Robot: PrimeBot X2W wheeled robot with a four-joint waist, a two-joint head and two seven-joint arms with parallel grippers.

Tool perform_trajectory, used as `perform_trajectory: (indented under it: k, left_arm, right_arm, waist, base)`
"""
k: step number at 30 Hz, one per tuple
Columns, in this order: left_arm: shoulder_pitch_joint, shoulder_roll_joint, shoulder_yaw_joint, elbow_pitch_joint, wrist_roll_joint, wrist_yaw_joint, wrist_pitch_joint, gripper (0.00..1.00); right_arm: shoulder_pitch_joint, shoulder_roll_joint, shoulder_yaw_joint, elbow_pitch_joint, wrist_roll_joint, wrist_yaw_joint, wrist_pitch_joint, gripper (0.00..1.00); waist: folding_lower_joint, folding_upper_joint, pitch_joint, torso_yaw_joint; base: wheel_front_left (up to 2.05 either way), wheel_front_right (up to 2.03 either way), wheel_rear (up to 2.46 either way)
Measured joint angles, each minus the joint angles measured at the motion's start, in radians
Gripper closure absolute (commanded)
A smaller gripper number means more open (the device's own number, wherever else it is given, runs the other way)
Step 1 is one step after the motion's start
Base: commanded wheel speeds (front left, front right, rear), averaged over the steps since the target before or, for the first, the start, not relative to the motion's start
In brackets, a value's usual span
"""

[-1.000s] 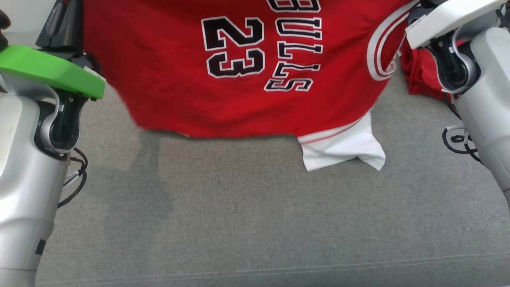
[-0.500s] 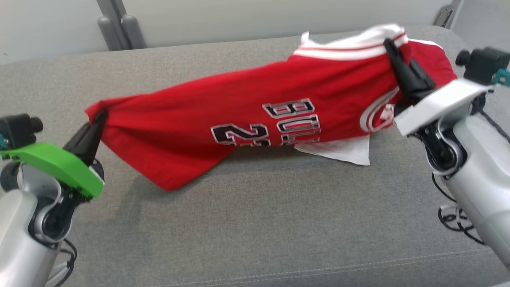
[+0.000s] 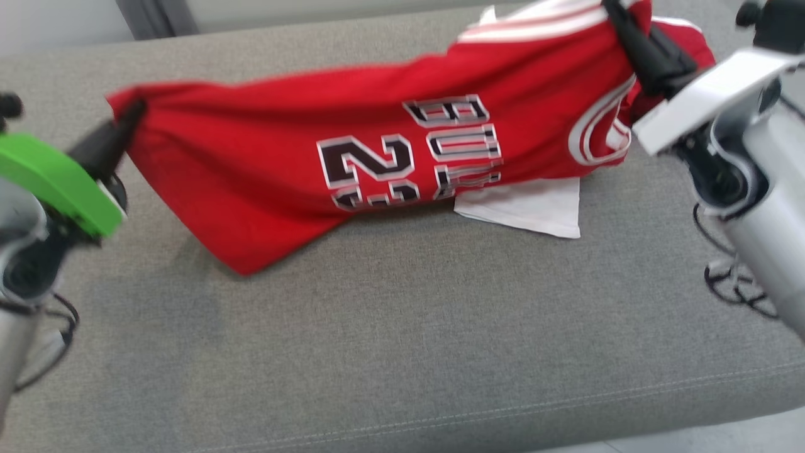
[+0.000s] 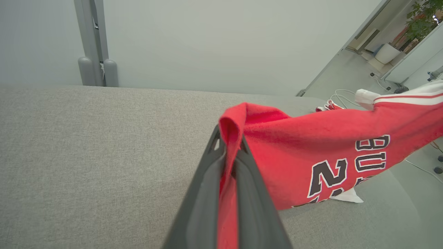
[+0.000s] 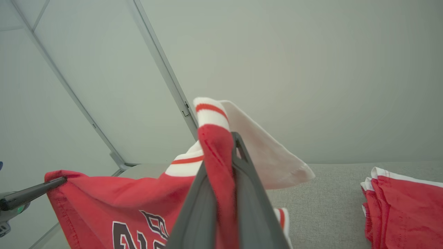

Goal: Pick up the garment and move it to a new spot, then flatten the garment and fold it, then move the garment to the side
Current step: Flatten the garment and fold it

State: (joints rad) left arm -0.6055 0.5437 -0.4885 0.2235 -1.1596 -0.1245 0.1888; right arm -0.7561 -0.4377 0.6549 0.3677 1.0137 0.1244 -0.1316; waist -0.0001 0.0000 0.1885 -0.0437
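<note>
Holding the red basketball jersey with white trim and the number 23 (image 3: pixel 283 163) by two ends, I see both sets of jaws shut tight on cloth. The left jaws pinch the plain red end toward the left edge. The right jaws pinch the white-striped end near the far right corner.

A second ago the jersey hung up high like a curtain in front of my head camera. Now it is lower and stretched across the back of the grey cloth bench (image 3: pixel 402 340). Its bottom fold and a white flap (image 3: pixel 528 211) touch the top. My camera tipped too, so part of that shift is just my view.

I think the carry is nearly done, and laying it flat comes next. A pile of folded red clothes (image 5: pixel 401 204) sits by the right edge.
</note>
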Motion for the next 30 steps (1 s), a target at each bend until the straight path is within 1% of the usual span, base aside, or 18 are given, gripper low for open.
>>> perform_trajectory:
  k: [3,6,7,8,10,11,14,16,19,22,25,30]
  left_arm:
    - [-0.112,0.002,0.017,0.043,0.002,0.0,0.034,1.0]
    - [-0.242,0.01,0.058,0.066,0.02,0.006,0.039,1.0]
    - [-0.333,0.022,0.1,0.065,0.038,0.006,0.021,1.0]
    - [-0.377,0.022,0.129,0.062,0.04,0.006,0.003,1.0]
    - [-0.465,0.023,0.172,0.059,0.045,0.006,-0.034,1.0]
    - [-0.497,0.018,0.185,0.061,0.046,0.002,-0.056,1.0]
    - [-0.527,-0.026,0.206,0.069,0.026,0.002,-0.103,1.0]
    - [-0.518,-0.048,0.186,0.092,0.015,0.002,-0.118,1.0]
    - [-0.442,-0.049,0.132,0.104,0.018,0.001,-0.122,1.0]
    - [-0.321,-0.049,0.105,0.114,0.01,0.001,-0.139,1.0]
    - [-0.202,-0.049,0.09,0.102,-0.016,0.001,-0.162,1.0]
    - [0.0,-0.062,0.055,0.075,-0.074,0.001,-0.201,1.0]
  right_arm:
    - [-0.098,-0.001,-0.003,0.028,0.004,0.0,0.042,1.0]
    - [-0.226,0.016,-0.042,0.055,0.01,0.0,0.063,1.0]
    - [-0.326,0.041,-0.077,0.064,0.017,0.0,0.063,1.0]
    - [-0.378,0.052,-0.087,0.064,0.014,-0.001,0.063,1.0]
    - [-0.477,0.067,-0.12,0.062,0.009,-0.003,0.047,1.0]
    - [-0.513,0.07,-0.135,0.06,0.002,-0.001,0.019,1.0]
    - [-0.558,0.078,-0.161,0.051,-0.023,-0.001,-0.056,1.0]
    - [-0.549,0.084,-0.145,0.055,-0.032,-0.001,-0.078,1.0]
    - [-0.48,0.089,-0.091,0.062,-0.054,-0.001,-0.09,1.0]
    - [-0.358,0.094,-0.048,0.057,-0.053,-0.001,-0.1,1.0]
    - [-0.234,0.101,-0.015,0.029,-0.028,-0.001,-0.11,1.0]
    - [-0.024,0.09,-0.006,-0.013,0.035,-0.001,-0.116,1.0]
  waist:
    - [0.0,0.0,0.034,-0.005]
    - [0.0,0.0,0.071,-0.011]
    - [0.0,0.0,0.096,-0.016]
    - [0.0,0.0,0.108,-0.019]
    - [0.0,0.0,0.134,-0.024]
    - [0.0,0.0,0.145,-0.027]
    - [0.0,0.0,0.174,-0.031]
    - [0.0001,0.0,0.183,-0.029]
    - [0.0,0.0,0.179,-0.022]
    - [0.0,0.0,0.16,-0.015]
    - [0.0001,0.0,0.137,-0.011]
    - [0.0,0.0,0.09,-0.008]
  base:
    - [0.0,0.0,0.0]
    - [0.0,0.0,0.0]
    - [0.0,0.0,0.0]
    - [0.0,0.0,0.0]
    - [0.0,0.0,0.0]
    - [0.0,0.0,0.0]
    - [0.0,0.0,0.0]
    - [0.0,0.0,0.0]
    - [0.0,0.0,0.0]
    - [0.0,0.0,0.0]
    - [0.0,0.0,0.0]
    - [0.0,0.0,0.0]
